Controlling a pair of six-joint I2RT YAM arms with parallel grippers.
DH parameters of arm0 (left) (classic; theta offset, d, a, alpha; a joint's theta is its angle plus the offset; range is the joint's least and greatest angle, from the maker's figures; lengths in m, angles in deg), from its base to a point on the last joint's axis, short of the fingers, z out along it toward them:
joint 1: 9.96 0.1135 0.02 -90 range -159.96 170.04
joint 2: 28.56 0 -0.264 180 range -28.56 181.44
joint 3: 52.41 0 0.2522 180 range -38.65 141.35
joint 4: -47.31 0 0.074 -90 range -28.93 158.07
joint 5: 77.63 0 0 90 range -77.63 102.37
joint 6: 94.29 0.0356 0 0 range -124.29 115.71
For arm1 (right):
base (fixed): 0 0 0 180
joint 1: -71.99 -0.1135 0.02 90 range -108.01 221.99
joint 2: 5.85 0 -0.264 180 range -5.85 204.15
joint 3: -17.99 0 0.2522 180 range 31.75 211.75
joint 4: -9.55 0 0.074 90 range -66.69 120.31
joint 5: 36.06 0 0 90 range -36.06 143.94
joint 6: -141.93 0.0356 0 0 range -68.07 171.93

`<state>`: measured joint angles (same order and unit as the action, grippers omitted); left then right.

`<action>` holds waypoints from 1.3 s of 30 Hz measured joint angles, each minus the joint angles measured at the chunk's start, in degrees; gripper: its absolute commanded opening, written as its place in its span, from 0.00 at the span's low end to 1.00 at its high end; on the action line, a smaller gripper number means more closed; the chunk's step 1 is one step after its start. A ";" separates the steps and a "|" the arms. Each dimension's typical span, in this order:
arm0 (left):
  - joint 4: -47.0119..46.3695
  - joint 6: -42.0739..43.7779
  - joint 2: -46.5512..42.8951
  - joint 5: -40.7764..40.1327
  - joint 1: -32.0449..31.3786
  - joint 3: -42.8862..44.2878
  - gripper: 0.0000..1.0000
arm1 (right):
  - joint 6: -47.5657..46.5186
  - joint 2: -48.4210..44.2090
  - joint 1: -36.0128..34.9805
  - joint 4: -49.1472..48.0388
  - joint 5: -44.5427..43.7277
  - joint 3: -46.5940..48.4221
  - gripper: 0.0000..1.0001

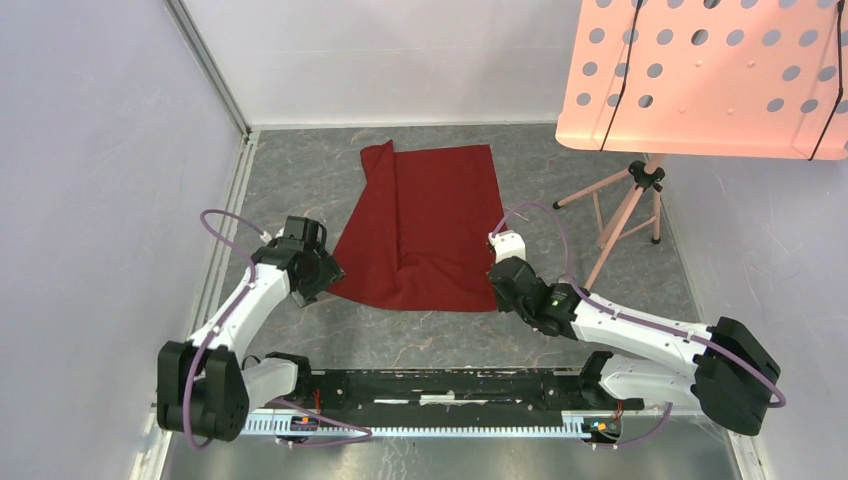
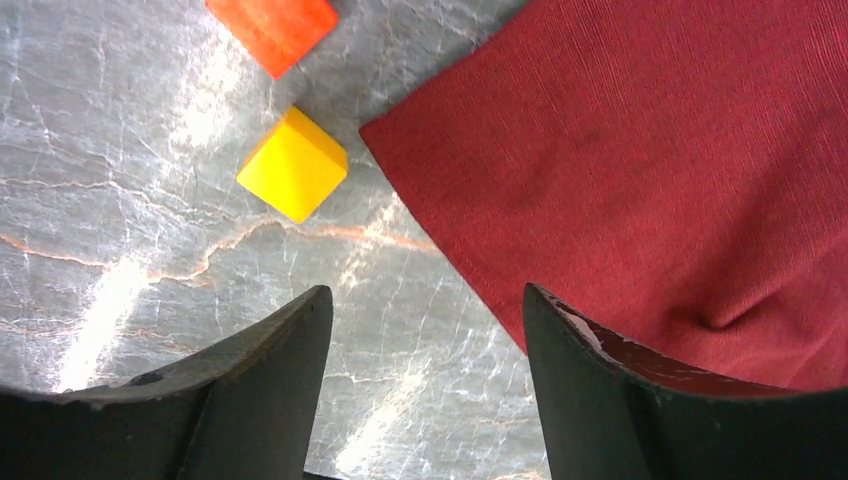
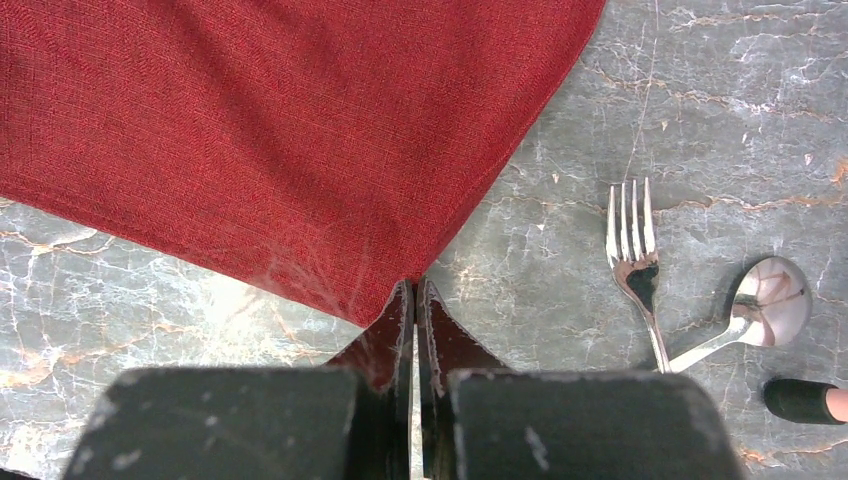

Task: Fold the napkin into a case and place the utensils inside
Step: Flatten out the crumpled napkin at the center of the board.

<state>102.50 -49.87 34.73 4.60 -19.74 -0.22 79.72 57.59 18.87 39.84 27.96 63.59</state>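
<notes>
The dark red napkin [image 1: 420,230] lies spread on the grey marble table, with a crease down its left part and a rumpled far-left corner. My left gripper [image 1: 322,275] [image 2: 425,300] stands open just off the napkin's [image 2: 640,170] near-left edge, with bare table between its fingers. My right gripper [image 1: 500,275] [image 3: 415,285] is shut, its tips at the near-right corner of the napkin [image 3: 280,140]; no cloth shows between them. The utensils, a silver fork [image 3: 633,262] and spoon [image 3: 765,305], lie on the table right of that gripper. The top view barely shows them.
A yellow block [image 2: 293,163] and an orange block [image 2: 272,28] lie left of the napkin. A pink tripod [image 1: 625,205] with a perforated pink board [image 1: 705,75] stands at the back right; one black-tipped leg [image 3: 805,400] ends near the spoon. White walls enclose the table.
</notes>
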 measured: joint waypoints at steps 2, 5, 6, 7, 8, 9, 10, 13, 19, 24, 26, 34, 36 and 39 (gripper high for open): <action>0.13 -0.28 3.06 -0.02 0.94 1.44 0.69 | 0.33 0.13 0.00 0.20 0.17 0.26 0.00; -0.22 -1.55 8.28 -0.35 1.57 4.50 0.66 | 0.50 0.22 0.00 0.39 0.39 0.48 0.00; -0.63 -2.23 9.27 -0.39 1.70 4.96 0.65 | 0.59 0.28 0.00 0.44 0.46 0.59 0.00; -1.22 -2.97 9.94 -0.44 1.81 5.11 0.65 | 0.63 0.37 0.00 0.35 0.48 0.63 0.00; -1.60 -3.32 10.40 -0.44 1.90 5.11 0.67 | 0.66 0.39 0.00 0.33 0.52 0.63 0.00; -2.01 -3.87 11.08 -0.44 2.16 5.11 0.70 | 0.66 0.39 0.00 0.33 0.68 0.63 0.00; -2.67 -4.04 12.00 -0.28 2.47 5.11 0.72 | 0.63 0.39 0.00 0.26 0.79 0.63 0.00; -4.48 -4.13 15.37 0.79 4.28 5.14 0.73 | 0.35 0.39 0.00 0.11 1.25 0.63 0.00; -4.76 -4.04 17.68 0.46 9.81 5.14 0.73 | -0.70 0.37 0.00 -0.76 1.79 0.63 0.00; -4.81 -3.91 14.64 0.44 12.28 4.96 0.69 | -0.90 0.28 0.00 -2.32 2.67 0.37 0.00; -5.11 -3.85 13.75 0.52 12.26 4.96 0.67 | -0.74 0.28 0.00 -2.43 3.21 0.24 0.00; -3.28 -3.74 17.55 -0.85 10.19 6.29 0.64 | 0.02 0.83 0.04 -2.82 4.13 0.22 0.00; -2.62 -3.74 17.75 -1.46 8.48 6.54 0.63 | 0.42 1.33 0.04 -3.15 4.46 0.22 0.00; -2.23 -3.76 17.94 -2.56 6.84 6.64 0.61 | 0.74 2.40 0.04 -3.58 5.05 0.20 0.00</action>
<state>100.27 -53.63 52.67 2.04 -12.90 6.43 80.47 60.00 18.91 36.26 33.01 63.79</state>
